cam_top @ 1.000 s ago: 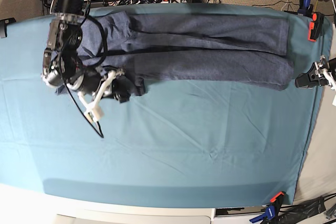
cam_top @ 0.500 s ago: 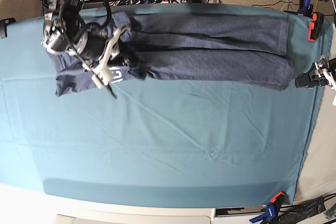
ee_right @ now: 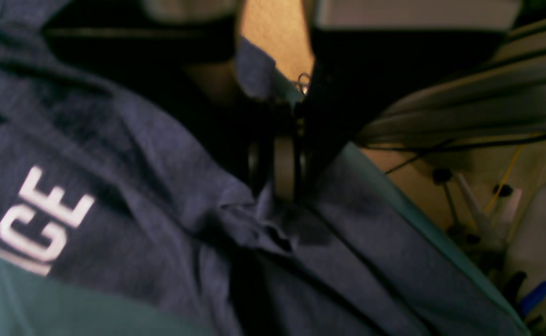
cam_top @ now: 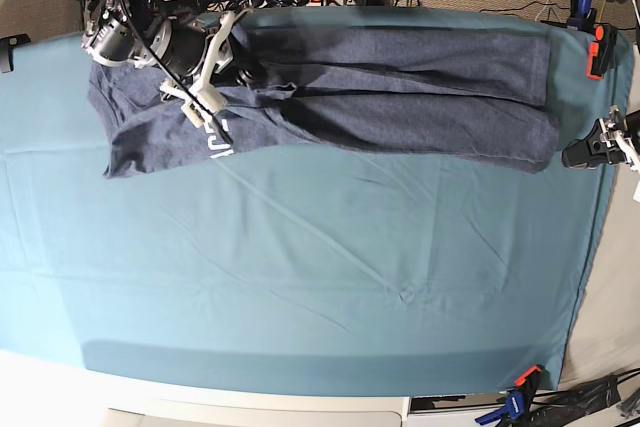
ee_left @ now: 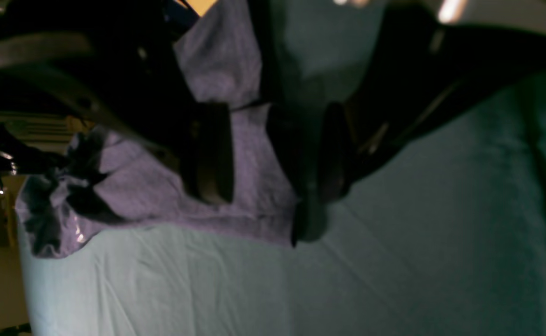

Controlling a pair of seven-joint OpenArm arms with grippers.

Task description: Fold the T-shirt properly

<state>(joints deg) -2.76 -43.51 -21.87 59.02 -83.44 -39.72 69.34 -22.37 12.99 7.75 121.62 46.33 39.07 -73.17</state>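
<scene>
Since the earlier base frames my right gripper (cam_top: 243,75) has travelled from the lower left edge of the T-shirt (cam_top: 400,97) toward the upper left of the frame, dragging cloth with it and exposing white lettering (cam_top: 218,143).

Base view: the T-shirt, heathered blue-grey knit, lies as a long folded band across the top of the teal table cloth (cam_top: 330,277), which is smooth with faint creases. Coloured clamps (cam_top: 515,402) grip its edges.

Left wrist view: my left gripper (ee_left: 273,154) hangs with jaws wide apart, empty, above the T-shirt's edge (ee_left: 249,186).

Right wrist view: my right gripper (ee_right: 282,186) is nearly closed, pinching a bunched fold of T-shirt fabric (ee_right: 161,186); white block letters (ee_right: 44,219) at lower left.
</scene>
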